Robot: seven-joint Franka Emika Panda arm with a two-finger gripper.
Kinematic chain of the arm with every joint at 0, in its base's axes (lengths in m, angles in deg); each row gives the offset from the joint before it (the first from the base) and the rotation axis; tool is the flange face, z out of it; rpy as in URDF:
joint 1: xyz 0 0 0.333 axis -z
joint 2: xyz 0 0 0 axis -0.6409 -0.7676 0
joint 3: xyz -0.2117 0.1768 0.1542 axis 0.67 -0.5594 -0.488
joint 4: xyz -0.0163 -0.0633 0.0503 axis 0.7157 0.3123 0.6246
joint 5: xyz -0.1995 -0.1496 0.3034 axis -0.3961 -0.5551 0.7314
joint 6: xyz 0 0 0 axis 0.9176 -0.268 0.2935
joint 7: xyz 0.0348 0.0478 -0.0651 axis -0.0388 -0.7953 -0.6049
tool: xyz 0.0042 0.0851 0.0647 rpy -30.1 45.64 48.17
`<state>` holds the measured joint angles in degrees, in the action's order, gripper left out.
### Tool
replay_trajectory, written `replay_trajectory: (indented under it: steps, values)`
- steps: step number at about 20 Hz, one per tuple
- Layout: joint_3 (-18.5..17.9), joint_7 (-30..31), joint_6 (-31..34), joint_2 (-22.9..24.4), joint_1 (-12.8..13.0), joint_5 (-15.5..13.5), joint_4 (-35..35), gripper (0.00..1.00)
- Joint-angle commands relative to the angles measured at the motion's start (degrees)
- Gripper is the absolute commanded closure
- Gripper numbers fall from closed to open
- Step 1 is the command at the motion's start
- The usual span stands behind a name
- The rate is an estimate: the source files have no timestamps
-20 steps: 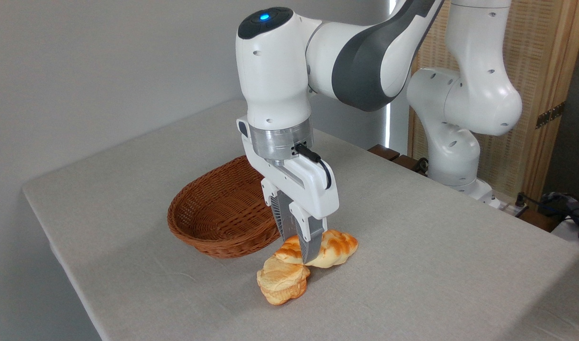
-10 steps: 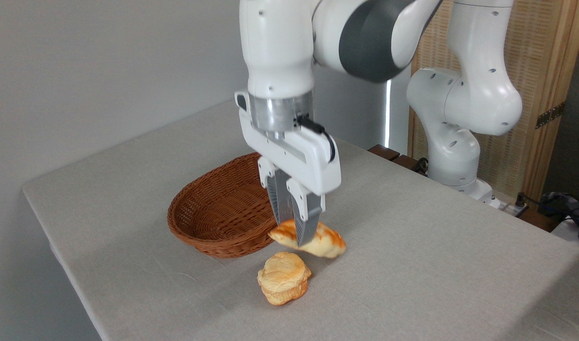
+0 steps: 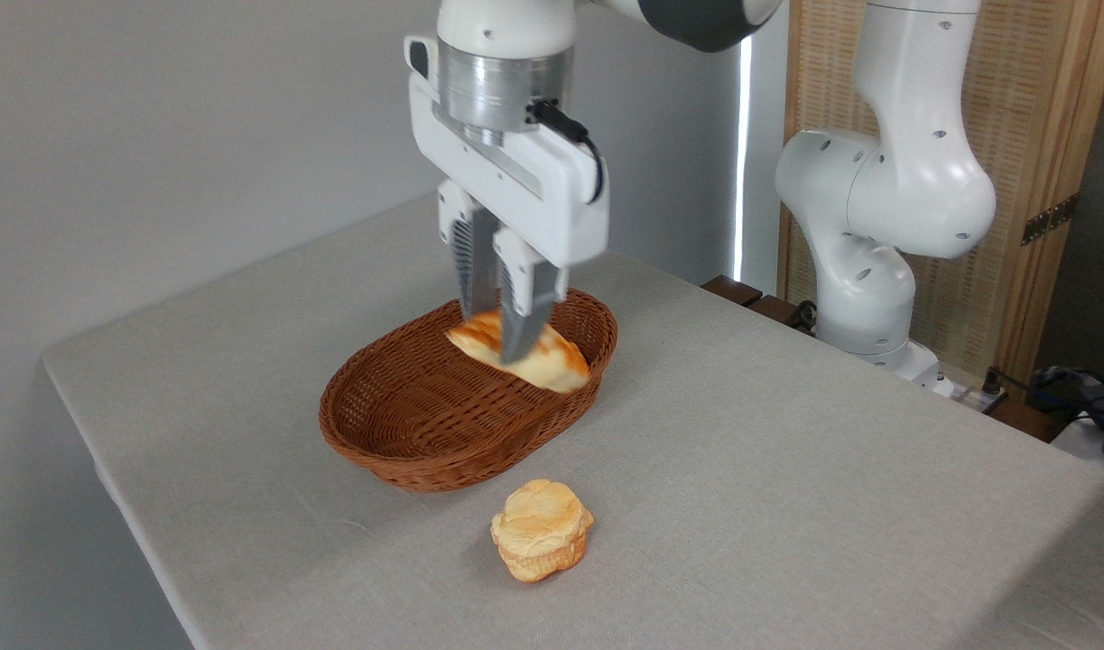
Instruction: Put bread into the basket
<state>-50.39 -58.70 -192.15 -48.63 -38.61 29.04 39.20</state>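
From the fixed camera, the gripper (image 3: 502, 338) hangs from the white arm with its fingers (image 3: 523, 311) clenched on the bread (image 3: 552, 359), gripping it near the middle. The loaf is tilted, its right end lower, and appears held in the air over the right half of the basket (image 3: 407, 424); whether it touches the wicker cannot be told. The basket sits on the grey tabletop (image 3: 786, 469). A small round bun (image 3: 541, 530) lies on the cloth just in front of the basket, apart from it.
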Motion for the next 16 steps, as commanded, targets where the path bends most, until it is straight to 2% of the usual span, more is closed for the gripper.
replay_trajectory:
  steps: [1, 2, 3, 8, 16]
  values:
    - [4.60, 3.13, 1.37, -1.61, 0.16, -2.86, -1.25, 0.38]
    - [5.83, 4.02, 1.29, -2.22, 0.16, -2.86, -1.25, 0.12]
    - [6.62, 4.63, 1.11, -2.66, 0.16, -2.78, -1.25, 0.00]
    - [7.86, 5.17, 0.41, -5.21, 0.33, -2.51, -1.43, 0.00]
    - [7.69, 5.17, 0.41, -5.66, 0.33, -2.42, -1.52, 0.00]
